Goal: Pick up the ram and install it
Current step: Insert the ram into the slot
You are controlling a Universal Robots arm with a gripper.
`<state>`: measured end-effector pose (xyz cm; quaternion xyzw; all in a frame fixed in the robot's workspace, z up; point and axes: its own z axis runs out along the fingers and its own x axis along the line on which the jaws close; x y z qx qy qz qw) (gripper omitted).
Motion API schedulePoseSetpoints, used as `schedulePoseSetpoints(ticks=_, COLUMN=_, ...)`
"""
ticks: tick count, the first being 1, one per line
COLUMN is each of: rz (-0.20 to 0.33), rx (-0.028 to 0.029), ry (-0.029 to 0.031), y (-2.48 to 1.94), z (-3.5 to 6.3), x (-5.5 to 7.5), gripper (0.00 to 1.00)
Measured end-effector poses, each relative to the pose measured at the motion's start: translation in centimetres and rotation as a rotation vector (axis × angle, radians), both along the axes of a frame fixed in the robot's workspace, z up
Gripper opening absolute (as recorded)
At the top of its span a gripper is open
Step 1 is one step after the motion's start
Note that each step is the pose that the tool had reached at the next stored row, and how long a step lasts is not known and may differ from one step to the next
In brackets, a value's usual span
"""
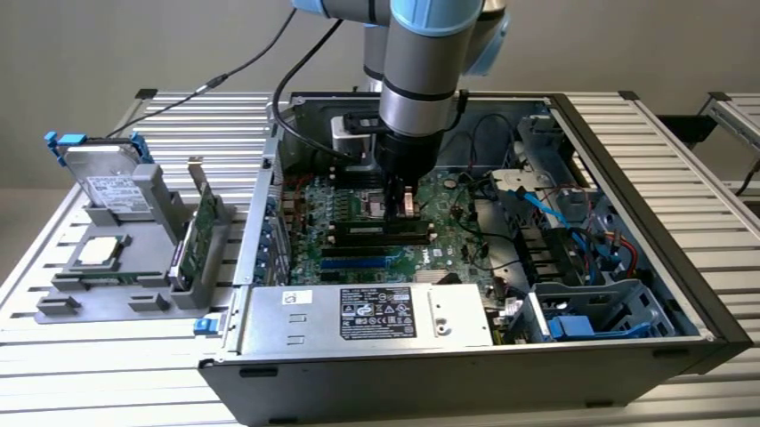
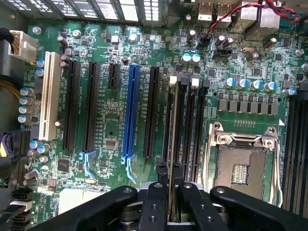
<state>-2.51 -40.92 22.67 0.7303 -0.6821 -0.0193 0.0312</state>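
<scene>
Closest in, your pincer (image 2: 169,195) is clamped on the ram (image 2: 172,130). The two fingers (image 2: 155,197) squeeze its flat faces, so from the wrist view you get the stick edge-on, just a thin line running away from the jaws.

That line is the bit that matters. The ram's long axis sits parallel to the bank of black memory slots (image 2: 192,130) and falls right along the one on the outside of the bank, on the side toward the blue slot (image 2: 130,113). So the slot lies straight under the pincer, not off to either side, and I see no twist between stick and slot (looks square to me, anyway). Whether the bottom edge is touching the slot or hanging just above it, I honestly can't tell.

A bit further out on the motherboard (image 2: 108,120), the open CPU socket (image 2: 243,159) sits on the other side of the memory bank.

From the exterior view, the pincer (image 1: 400,206) reaches straight down into the open case (image 1: 618,178), with the power supply (image 1: 368,311) along the near edge.

Way out on the surface (image 1: 119,382), at the exterior view's left, the hard drive (image 1: 113,187) and the expansion card (image 1: 205,222) stand in their holders, well apart from the action.
</scene>
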Motion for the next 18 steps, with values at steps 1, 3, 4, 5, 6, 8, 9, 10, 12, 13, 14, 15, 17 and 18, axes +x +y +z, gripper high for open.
schedulePoseSetpoints(ticks=1, rz=0.000, rx=-0.0014, ry=0.0000, y=0.00, z=0.00, x=0.00, gripper=0.14)
schedulePoseSetpoints(ticks=3, rz=0.000, rx=-0.0039, ry=-0.0012, y=0.00, z=-0.08, x=-0.01, gripper=0.14)
schedulePoseSetpoints(ticks=4, rz=0.000, rx=-0.0056, ry=-0.0024, y=0.00, z=-0.13, x=-0.01, gripper=0.14)
schedulePoseSetpoints(ticks=5, rz=0.000, rx=-0.0074, ry=-0.0034, y=0.00, z=-0.17, x=0.00, gripper=0.14)
schedulePoseSetpoints(ticks=6, rz=0.000, rx=-0.0091, ry=-0.0044, y=0.00, z=-0.20, x=0.00, gripper=0.14)
schedulePoseSetpoints(ticks=8, rz=0.000, rx=-0.0116, ry=-0.0044, y=0.00, z=-0.21, x=0.00, gripper=0.14)
schedulePoseSetpoints(ticks=9, rz=0.000, rx=-0.0121, ry=-0.0045, y=0.00, z=-0.23, x=0.00, gripper=0.14)
schedulePoseSetpoints(ticks=10, rz=0.000, rx=-0.0124, ry=-0.0046, y=0.00, z=-0.26, x=0.00, gripper=0.14)
schedulePoseSetpoints(ticks=12, rz=0.000, rx=-0.0126, ry=-0.0048, y=0.01, z=-0.39, x=0.00, gripper=0.14)
schedulePoseSetpoints(ticks=13, rz=0.000, rx=-0.0127, ry=-0.0049, y=0.01, z=-0.45, x=0.00, gripper=0.14)
schedulePoseSetpoints(ticks=14, rz=0.000, rx=-0.0129, ry=-0.0049, y=0.00, z=-0.45, x=-0.01, gripper=0.14)
schedulePoseSetpoints(ticks=15, rz=0.000, rx=-0.0127, ry=-0.0050, y=0.01, z=-0.47, x=0.00, gripper=0.14)
schedulePoseSetpoints(ticks=17, rz=0.000, rx=-0.0127, ry=-0.0050, y=0.01, z=-0.47, x=-0.01, gripper=0.14)
schedulePoseSetpoints(ticks=18, rz=0.000, rx=-0.0127, ry=-0.0050, y=0.01, z=-0.47, x=0.00, gripper=0.14)
